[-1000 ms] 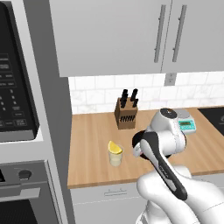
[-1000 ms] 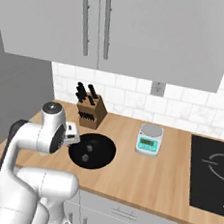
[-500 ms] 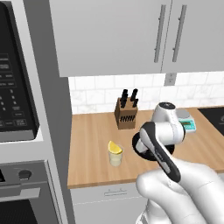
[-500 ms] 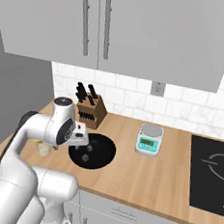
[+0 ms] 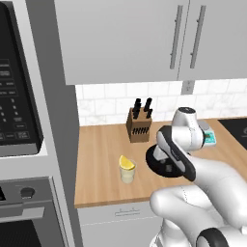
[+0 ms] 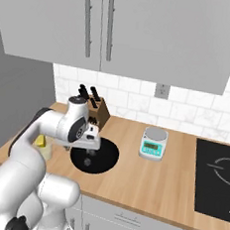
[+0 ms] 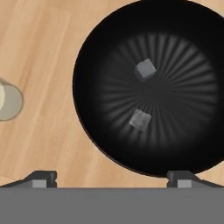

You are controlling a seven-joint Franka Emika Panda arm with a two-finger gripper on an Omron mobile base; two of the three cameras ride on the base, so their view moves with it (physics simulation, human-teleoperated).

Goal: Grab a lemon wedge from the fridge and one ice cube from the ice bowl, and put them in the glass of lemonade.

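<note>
Scanning left to right, I see the glass of lemonade point(image 5: 127, 173) with the lemon wedge point(image 5: 126, 163) perched in it, then the black ice bowl point(image 7: 153, 83) holding two ice cubes point(image 7: 140, 119). My gripper point(image 7: 111, 178) hovers above the bowl's near rim, released and wide. My worry: the cubes look slick and small, so the nearer cube could skate away if I close off-centre. Behind the bowl, the wooden tabletop point(image 6: 180, 178) carries a knife block point(image 5: 138, 125), with kitchen scale point(image 6: 153, 143) and cooktop point(image 6: 218, 179) further right, beneath grey cupboards point(image 6: 145, 30).
</note>
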